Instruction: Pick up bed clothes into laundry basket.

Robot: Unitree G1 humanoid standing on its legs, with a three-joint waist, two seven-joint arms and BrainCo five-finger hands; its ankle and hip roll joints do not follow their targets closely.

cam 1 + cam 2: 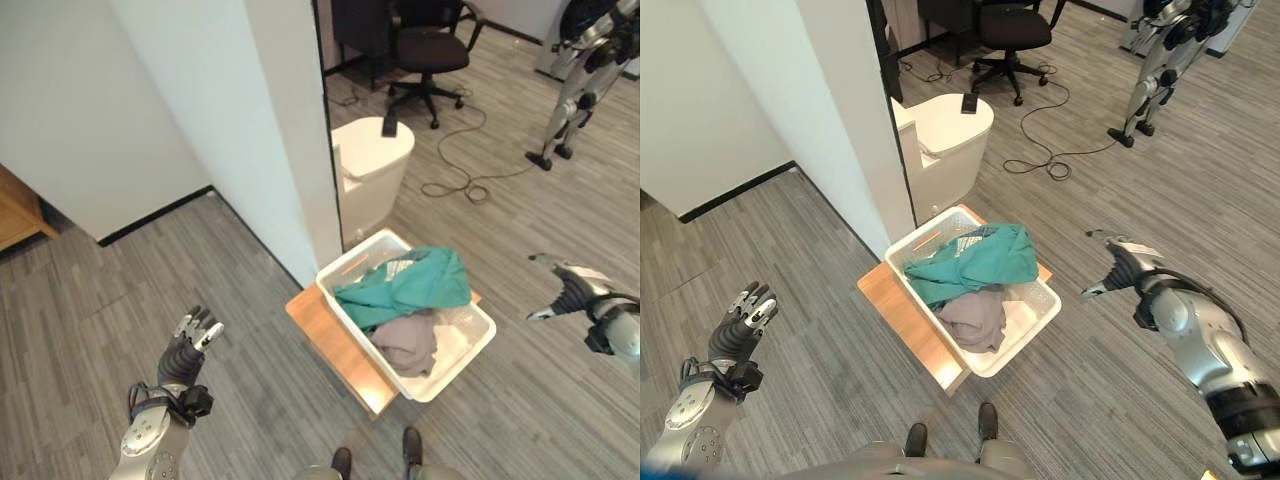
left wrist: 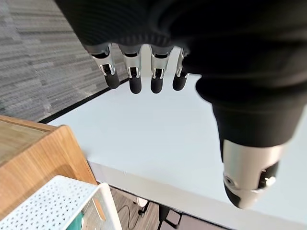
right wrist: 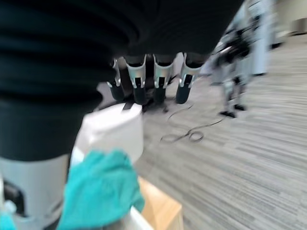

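White laundry basket (image 1: 460, 365) sits on a low wooden surface (image 1: 335, 345) on the grey plank floor (image 1: 90, 330), right by the corner of a white wall (image 1: 250, 130). Teal cloth (image 1: 405, 285) lies on top inside the basket, draped toward its far side, and a greyish-brown cloth (image 1: 405, 345) lies just under and nearer, touching it. The greyish-brown cloth is fully in the basket, the teal one lies over the far right rim. Left hand (image 1: 192, 338) is out over bare floor, well apart from the basket on its left, fingers (image 2: 132, 76) straight and relaxed, holding nothing. Right hand (image 1: 1118, 268) hovers on the other side of the basket, near it but not touching, fingers (image 3: 160, 79) extended, empty too. Behind the basket, a white rounded bin (image 1: 370, 165) stands against the wall edge with a small dark object (image 1: 390, 125) on its lid. Further back, a black office chair (image 1: 425, 50) and a loose cable (image 1: 465, 180) coiled on the floor. Another robot (image 1: 585, 75) stands at the far right. Edge of a wooden piece of furniture (image 1: 15, 205) at the far left.
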